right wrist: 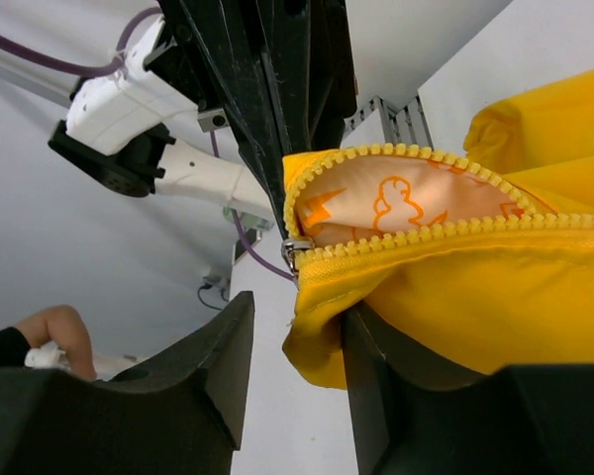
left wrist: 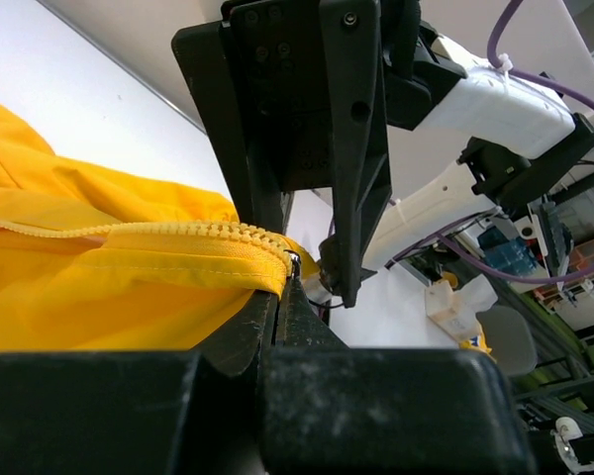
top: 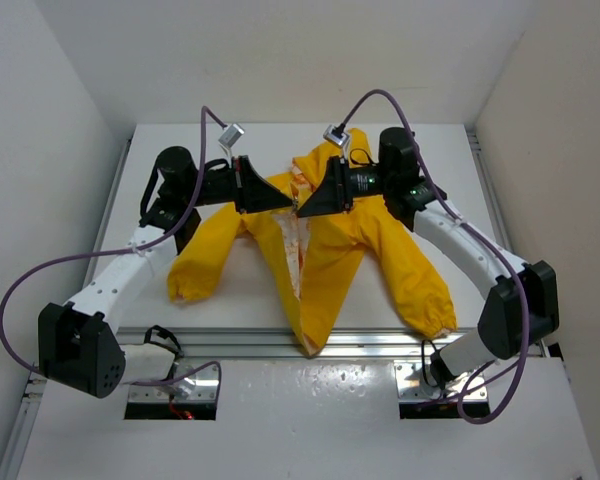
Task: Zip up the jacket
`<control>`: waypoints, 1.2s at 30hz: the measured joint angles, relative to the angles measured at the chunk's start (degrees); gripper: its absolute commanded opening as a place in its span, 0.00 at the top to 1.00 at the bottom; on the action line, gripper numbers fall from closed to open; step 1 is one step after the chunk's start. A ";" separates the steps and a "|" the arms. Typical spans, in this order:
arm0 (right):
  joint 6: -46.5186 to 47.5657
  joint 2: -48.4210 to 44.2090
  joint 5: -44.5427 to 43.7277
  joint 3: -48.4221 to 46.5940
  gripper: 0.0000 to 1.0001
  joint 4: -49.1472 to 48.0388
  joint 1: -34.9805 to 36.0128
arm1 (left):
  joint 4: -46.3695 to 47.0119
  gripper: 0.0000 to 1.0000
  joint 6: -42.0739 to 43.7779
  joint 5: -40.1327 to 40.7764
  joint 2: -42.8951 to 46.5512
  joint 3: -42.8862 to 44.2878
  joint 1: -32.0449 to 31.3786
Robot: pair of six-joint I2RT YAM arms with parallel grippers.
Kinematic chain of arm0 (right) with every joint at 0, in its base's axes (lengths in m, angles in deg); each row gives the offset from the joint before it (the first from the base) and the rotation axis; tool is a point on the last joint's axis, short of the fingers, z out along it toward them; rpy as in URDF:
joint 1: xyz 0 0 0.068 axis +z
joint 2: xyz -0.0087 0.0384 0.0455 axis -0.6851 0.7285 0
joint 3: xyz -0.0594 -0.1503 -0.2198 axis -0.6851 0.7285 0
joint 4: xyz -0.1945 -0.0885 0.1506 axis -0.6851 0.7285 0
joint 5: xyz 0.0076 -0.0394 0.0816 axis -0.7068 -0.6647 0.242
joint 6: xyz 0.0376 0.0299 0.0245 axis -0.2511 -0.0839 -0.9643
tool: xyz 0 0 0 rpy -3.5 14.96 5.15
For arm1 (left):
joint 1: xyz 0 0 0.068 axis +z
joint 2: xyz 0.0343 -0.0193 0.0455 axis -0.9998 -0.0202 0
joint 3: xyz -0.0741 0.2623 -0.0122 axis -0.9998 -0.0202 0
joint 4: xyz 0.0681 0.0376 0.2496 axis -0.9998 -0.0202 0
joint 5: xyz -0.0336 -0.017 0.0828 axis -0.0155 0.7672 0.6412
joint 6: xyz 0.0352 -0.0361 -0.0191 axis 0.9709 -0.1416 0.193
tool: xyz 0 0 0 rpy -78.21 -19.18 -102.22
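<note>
We can read no text, label, brand or number in any view; the lining point(right wrist: 406, 203) of the jacket point(right wrist: 495, 297) bears only orange cartoon-like outlines, which form no letters or digits.

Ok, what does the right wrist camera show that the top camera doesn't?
Only the right wrist: the zipper teeth up close, the metal slider, and what looks like a person's hand at lower left. Only the top: the whole jacket spread on the table, with both sleeves. Both: the orange-and-white lining and the left arm.
</note>
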 measured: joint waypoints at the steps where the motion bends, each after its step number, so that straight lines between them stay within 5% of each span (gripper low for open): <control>1: -1.09 0.00 -0.20 0.20 0.55 -1.20 0.07 | -0.02 1.00 0.07 0.11 0.02 0.00 0.00; 4: -3.93 0.00 -0.52 0.44 0.55 -3.87 0.17 | -0.22 1.00 0.52 0.24 0.11 0.00 0.00; 10: -9.22 0.00 -1.46 1.99 0.77 -9.42 -0.70 | -0.22 1.00 0.81 0.39 0.28 0.00 0.00; 24: -15.08 0.11 -3.43 4.31 1.00 -16.17 -1.79 | -0.22 1.00 1.09 0.85 0.31 0.00 0.00; 36: 2.62 -0.44 -2.27 0.37 1.00 -1.33 0.17 | -0.87 1.00 1.20 -0.66 0.74 0.00 -0.02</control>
